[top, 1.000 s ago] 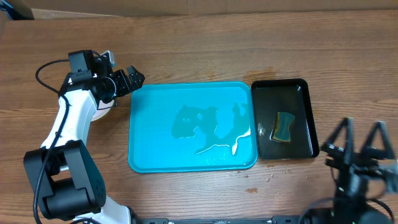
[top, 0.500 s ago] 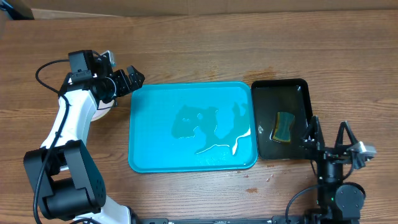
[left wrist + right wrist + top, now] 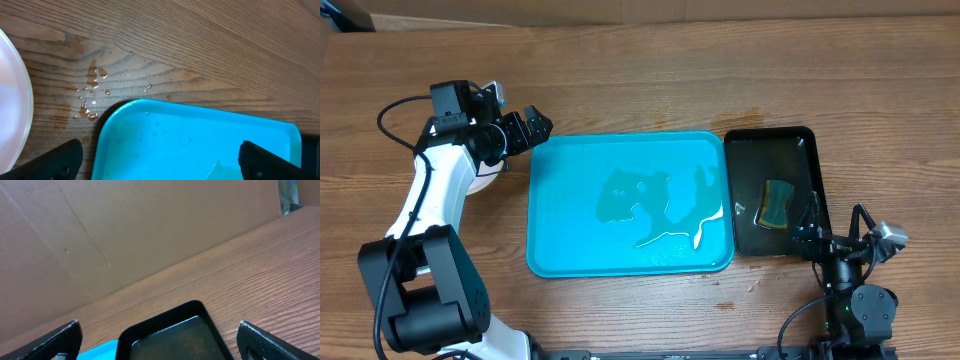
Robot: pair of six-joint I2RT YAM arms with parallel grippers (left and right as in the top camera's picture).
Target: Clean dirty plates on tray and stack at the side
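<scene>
The turquoise tray [image 3: 630,205] lies mid-table with no plate on it, only a film of water. It also shows in the left wrist view [image 3: 200,145]. A white plate [image 3: 486,182] lies left of the tray, mostly hidden under my left arm; its rim shows in the left wrist view [image 3: 12,100]. I cannot tell how many plates lie there, and no green rim shows. My left gripper [image 3: 532,127] [image 3: 160,167] is open and empty above the tray's far left corner. My right gripper [image 3: 832,238] [image 3: 160,345] is open and empty, low at the front right.
A black tray [image 3: 775,190] [image 3: 175,335] right of the turquoise one holds water and a sponge [image 3: 776,203]. Water drops [image 3: 92,95] lie on the wood by the tray corner. A cardboard wall [image 3: 125,230] stands along the table's far edge.
My right arm has drawn back and folded down at the front right, its gripper now level and facing the black tray. My left arm has not moved.
</scene>
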